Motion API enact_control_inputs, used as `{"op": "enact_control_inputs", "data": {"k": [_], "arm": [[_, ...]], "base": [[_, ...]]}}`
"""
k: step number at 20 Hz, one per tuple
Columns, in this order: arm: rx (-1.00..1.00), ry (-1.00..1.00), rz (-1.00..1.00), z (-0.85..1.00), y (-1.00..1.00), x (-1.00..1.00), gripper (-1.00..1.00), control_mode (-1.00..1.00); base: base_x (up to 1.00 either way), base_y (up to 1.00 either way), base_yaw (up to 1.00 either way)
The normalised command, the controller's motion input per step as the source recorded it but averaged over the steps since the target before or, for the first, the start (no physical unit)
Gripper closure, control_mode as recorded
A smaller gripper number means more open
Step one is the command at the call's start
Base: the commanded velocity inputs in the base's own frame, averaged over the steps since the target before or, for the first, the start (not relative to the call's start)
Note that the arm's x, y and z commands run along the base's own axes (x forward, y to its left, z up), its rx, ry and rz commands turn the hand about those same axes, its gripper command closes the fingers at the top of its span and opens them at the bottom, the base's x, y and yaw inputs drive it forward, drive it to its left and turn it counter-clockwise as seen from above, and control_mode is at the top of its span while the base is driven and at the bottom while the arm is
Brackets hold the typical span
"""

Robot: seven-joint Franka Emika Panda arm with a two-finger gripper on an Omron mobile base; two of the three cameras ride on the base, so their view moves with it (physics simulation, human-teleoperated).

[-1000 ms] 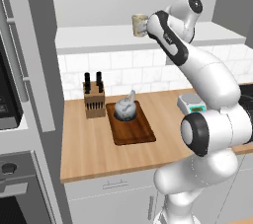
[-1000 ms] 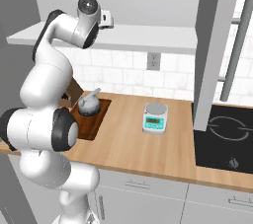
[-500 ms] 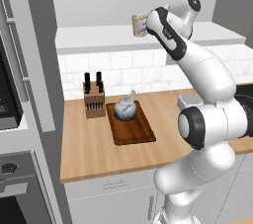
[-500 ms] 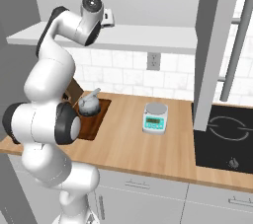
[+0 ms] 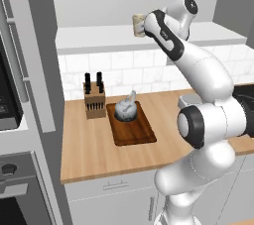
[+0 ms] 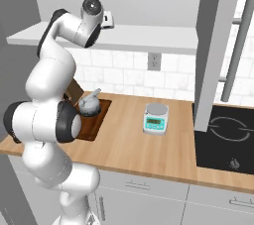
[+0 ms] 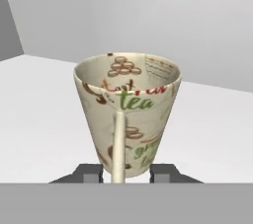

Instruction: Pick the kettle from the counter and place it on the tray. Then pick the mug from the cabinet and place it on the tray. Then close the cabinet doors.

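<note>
You are at the grasp on the mug (image 7: 127,114), so before you lift, make sure the hold is firm: the tool (image 7: 126,172) has its two dark fingertips (image 7: 92,173) drawn in narrow on either side of the mug's handle, in front of its body, though you cannot see the contact itself, so treat the grip as not yet proven. The mug stands upright on the pale cabinet shelf (image 5: 99,38), its thin loop handle turned straight toward the hand and running down between the two tips. Squeeze on that handle, not on the body. Keep the hand level so the mug does not tip, raise it only just clear of the shelf, then draw it straight back out of the cabinet (image 6: 149,38) before you swing down. From the left base view, the tool (image 5: 144,25) sits just beside the mug (image 5: 137,24) at the shelf's front part, with the arm reaching up from the right. Your goal is well below: the tray (image 5: 136,132) lies on the desk (image 5: 89,154) with the kettle (image 5: 126,110) already on its far half, next to the knife block (image 5: 94,101). Aim the mug for the bare near half so you do not knock the kettle.
</note>
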Motion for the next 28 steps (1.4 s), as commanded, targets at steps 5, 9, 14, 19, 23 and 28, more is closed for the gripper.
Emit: {"op": "enact_control_inputs", "data": {"k": [5,9,14,19,23,28], "arm": [[0.0,-0.04,0.01,0.0,0.0,-0.2,1.0,-1.0],[0.0,-0.06,0.04,0.06,0.0,-0.53,1.0,-1.0],[0.0,-0.09,0.11,0.02,0.0,-0.98,1.0,-1.0],[0.0,0.0,0.15,0.0,0.07,-1.0,1.0,-1.0],[0.0,0.0,0.17,-0.11,0.15,-1.0,1.0,-1.0],[0.0,0.02,0.17,-0.28,0.17,-1.0,1.0,-1.0]], "base": [[0.0,0.0,0.0],[0.0,0.0,0.0],[0.0,0.0,0.0],[0.0,0.0,0.0],[0.0,0.0,0.0],[0.0,0.0,0.0]]}}
